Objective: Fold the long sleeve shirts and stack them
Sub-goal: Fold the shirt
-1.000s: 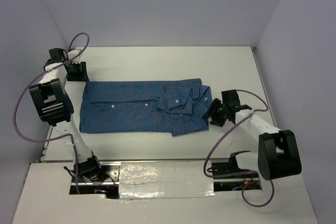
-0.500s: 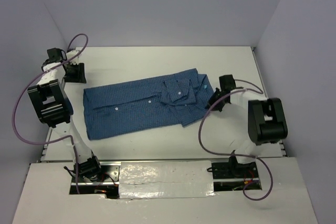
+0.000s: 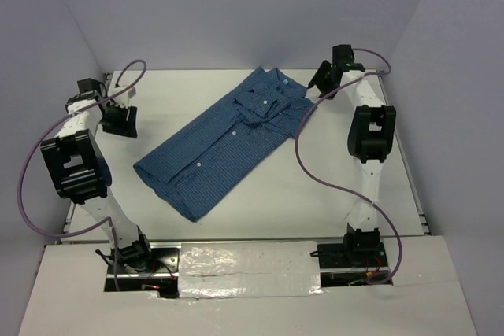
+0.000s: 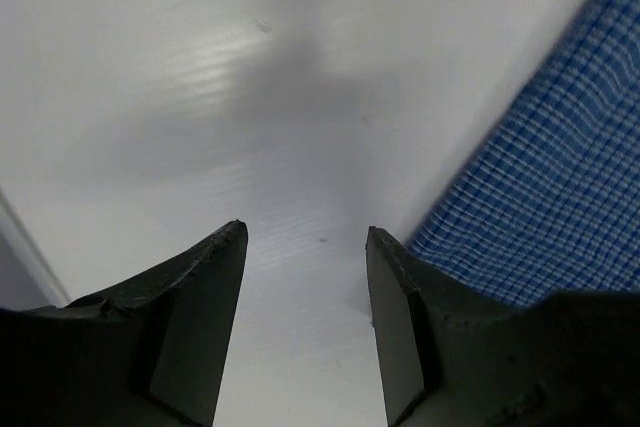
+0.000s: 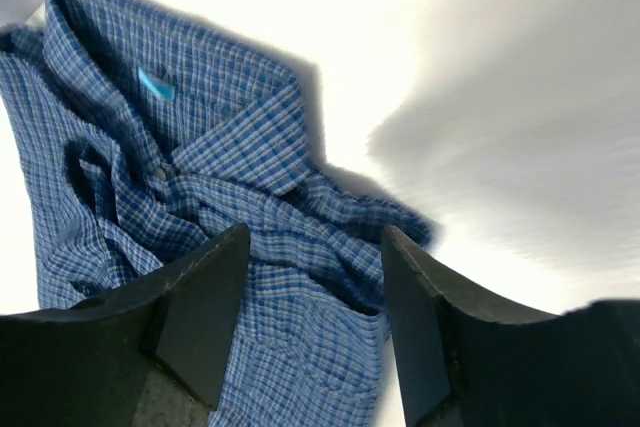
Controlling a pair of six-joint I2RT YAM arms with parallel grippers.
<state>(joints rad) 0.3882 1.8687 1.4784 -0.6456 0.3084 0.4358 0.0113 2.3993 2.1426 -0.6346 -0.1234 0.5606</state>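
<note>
Both sets of jaws are open and empty. The left jaws are positioned left of the blue finely checked cloth button-up shirt (image 3: 224,147), laid diagonally on the white worktop (image 3: 315,186), hem near-left, collar far-right. The right jaws are positioned just beside the collar.

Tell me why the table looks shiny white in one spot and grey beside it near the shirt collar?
Right wrist view: strong light washes the table white, with a soft grey shadow beside it; the shirt looks slightly blurred. Left wrist view: another smudgy shadow on the table.
</note>
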